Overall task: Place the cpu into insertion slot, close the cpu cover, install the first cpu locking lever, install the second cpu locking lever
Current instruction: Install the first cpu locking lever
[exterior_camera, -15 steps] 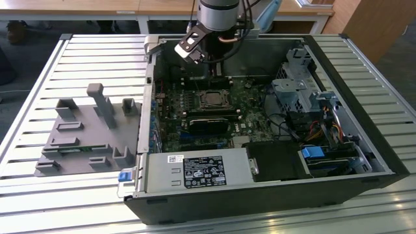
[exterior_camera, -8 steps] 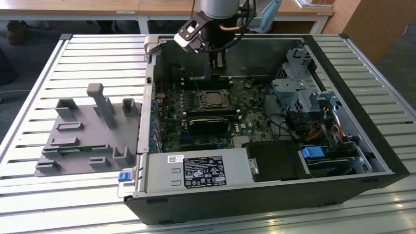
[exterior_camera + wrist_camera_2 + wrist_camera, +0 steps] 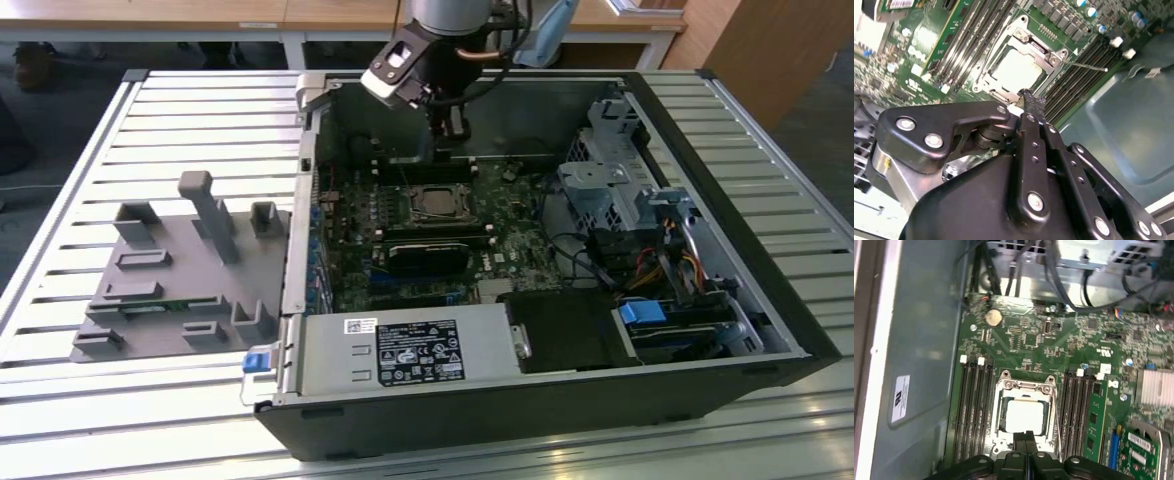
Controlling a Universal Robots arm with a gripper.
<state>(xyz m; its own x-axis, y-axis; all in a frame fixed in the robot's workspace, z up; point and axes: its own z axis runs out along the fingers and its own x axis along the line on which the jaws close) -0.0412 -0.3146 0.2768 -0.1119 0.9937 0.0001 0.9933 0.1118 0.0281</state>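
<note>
The cpu (image 3: 1024,417) lies flat in the insertion slot (image 3: 985,82) on the green board, its silver top showing through the window of the cpu cover (image 3: 1026,387). The cover lies down over the chip. A thin wire locking lever (image 3: 1086,65) sticks out away from one side of the socket. My gripper (image 3: 1026,436) hangs just above the socket's edge, its two black fingers pressed together and holding nothing. In the exterior view the gripper (image 3: 447,150) is inside the open case, behind the cpu (image 3: 434,202). In the second wrist view the gripper (image 3: 1029,96) ends beside the cover's corner.
Rows of black memory slots (image 3: 974,410) flank the socket on both sides. A grey power-supply box (image 3: 400,350) sits at the case front, and a drive cage with cables (image 3: 614,190) is at the exterior view's right. A grey fixture (image 3: 174,270) stands on the slatted table.
</note>
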